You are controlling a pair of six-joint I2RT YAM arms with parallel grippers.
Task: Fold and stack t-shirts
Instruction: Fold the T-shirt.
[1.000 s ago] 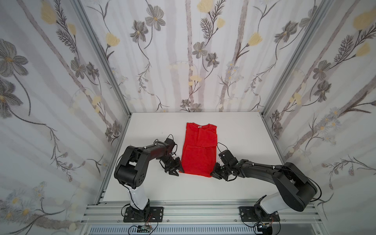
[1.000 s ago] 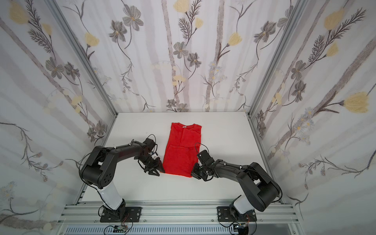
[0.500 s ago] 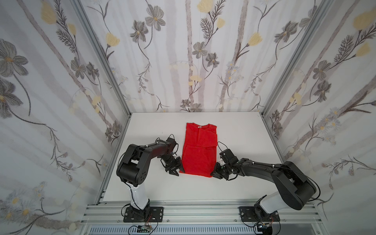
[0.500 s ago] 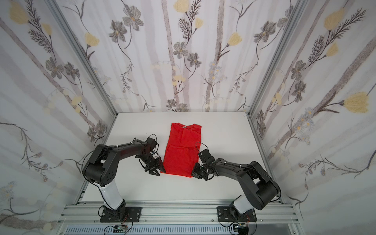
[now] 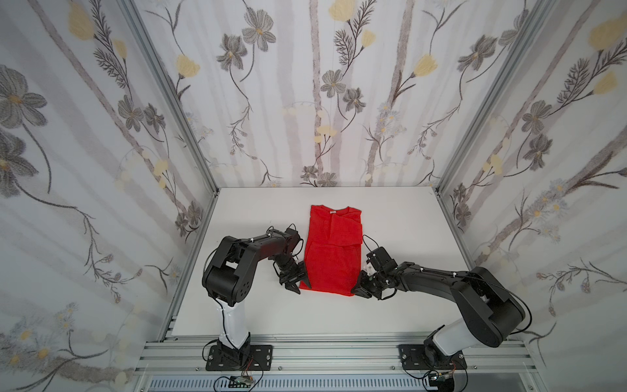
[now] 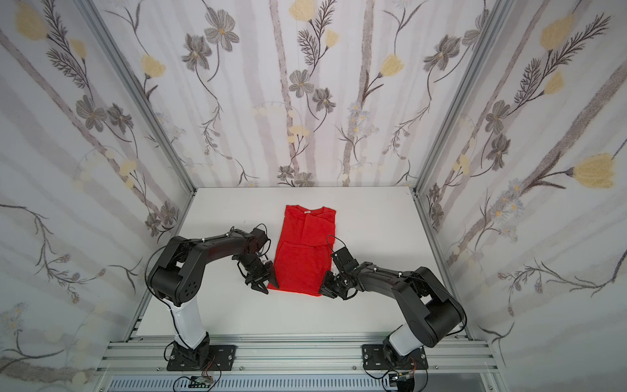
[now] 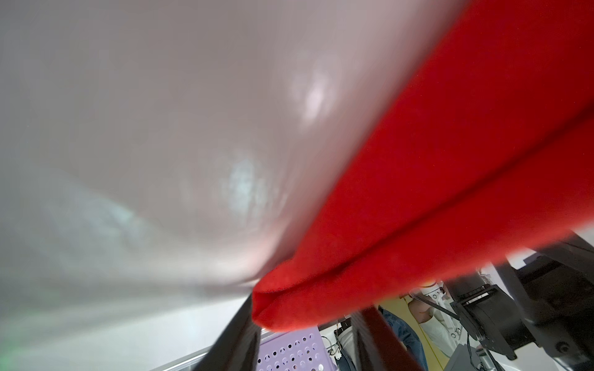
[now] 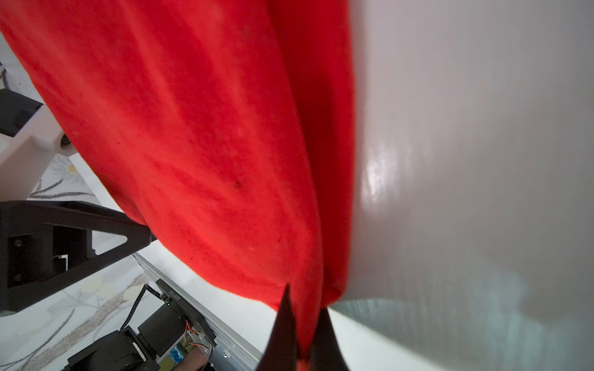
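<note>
The red t-shirt (image 5: 334, 251) (image 6: 305, 247) lies flat mid-table, folded into a long narrow strip, its white neck label (image 5: 333, 211) at the far end. At its near-left corner my left gripper (image 5: 300, 285) (image 6: 269, 287) is open. In the left wrist view the corner of the t-shirt (image 7: 450, 192) lies loose between the spread fingers (image 7: 244, 334). My right gripper (image 5: 356, 291) (image 6: 322, 292) is low at the near-right corner. In the right wrist view it (image 8: 305, 298) is shut on a pinch of the red fabric (image 8: 209, 144).
The white table (image 5: 407, 230) is boxed in by floral walls on three sides, with aluminium posts (image 5: 454, 163) at the far corners. A metal rail (image 5: 322, 353) with both arm bases runs along the front. A purple perforated basket (image 7: 289, 353) shows beyond the table edge.
My left gripper's jaws have spread wider at the near-left corner, letting go of the fabric. The right gripper has stayed shut on its corner. The shirt has not visibly moved.
</note>
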